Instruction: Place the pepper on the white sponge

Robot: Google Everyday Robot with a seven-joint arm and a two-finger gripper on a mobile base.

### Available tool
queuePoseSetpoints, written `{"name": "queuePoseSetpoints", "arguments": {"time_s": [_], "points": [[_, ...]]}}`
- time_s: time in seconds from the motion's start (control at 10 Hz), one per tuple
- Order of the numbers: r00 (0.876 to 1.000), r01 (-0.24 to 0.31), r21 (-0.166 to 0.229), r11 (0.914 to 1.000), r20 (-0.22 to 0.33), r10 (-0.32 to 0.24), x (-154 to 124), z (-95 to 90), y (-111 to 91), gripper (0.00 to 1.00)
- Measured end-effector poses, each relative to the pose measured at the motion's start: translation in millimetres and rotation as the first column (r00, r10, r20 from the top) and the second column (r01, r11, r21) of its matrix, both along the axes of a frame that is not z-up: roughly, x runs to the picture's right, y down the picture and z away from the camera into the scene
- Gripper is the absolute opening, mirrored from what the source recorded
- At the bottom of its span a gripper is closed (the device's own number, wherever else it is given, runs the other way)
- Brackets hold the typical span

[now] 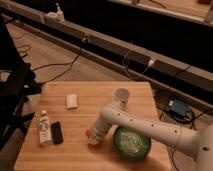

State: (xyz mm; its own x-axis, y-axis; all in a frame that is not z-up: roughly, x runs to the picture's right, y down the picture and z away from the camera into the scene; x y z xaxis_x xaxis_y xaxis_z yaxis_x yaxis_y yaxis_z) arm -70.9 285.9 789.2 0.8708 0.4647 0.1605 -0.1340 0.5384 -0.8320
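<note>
The pepper (89,133) is a small orange-red shape on the wooden table (100,100), showing at the tip of my gripper (93,138) near the table's front middle. The arm's white body comes in from the lower right and covers most of the pepper. The white sponge (72,101) lies flat on the table to the upper left of the gripper, well apart from it.
A green bowl (131,143) sits right of the gripper, under the arm. A clear plastic cup (122,96) stands behind the arm. A white labelled tube (44,128) and a black device (57,133) lie at the left. Cables run on the floor behind.
</note>
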Motion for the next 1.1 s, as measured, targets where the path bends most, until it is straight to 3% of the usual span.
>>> {"name": "queuePoseSetpoints", "arguments": {"time_s": [0.2,0.3,0.4,0.5,0.7,0.8,1.1], "points": [[0.999,-0.027,0.011,0.9996,0.025,0.026,-4.6,-4.3,-9.7,0.00],[0.976,-0.178,0.091,0.9798,0.146,0.164,-25.2,-12.0,-96.9,0.00],[0.967,-0.209,0.136,0.9684,0.175,0.185,-32.5,-9.3,-133.3,0.00],[0.968,-0.211,0.162,0.9641,0.173,0.182,-34.3,-2.1,-147.1,0.00],[0.967,-0.229,0.224,0.9471,0.168,0.194,-43.3,12.6,-184.9,0.00],[0.966,-0.233,0.237,0.9430,0.172,0.196,-49.2,14.8,-193.7,0.00],[0.966,-0.235,0.240,0.9421,0.170,0.197,-47.7,15.4,-194.8,0.00]]}}
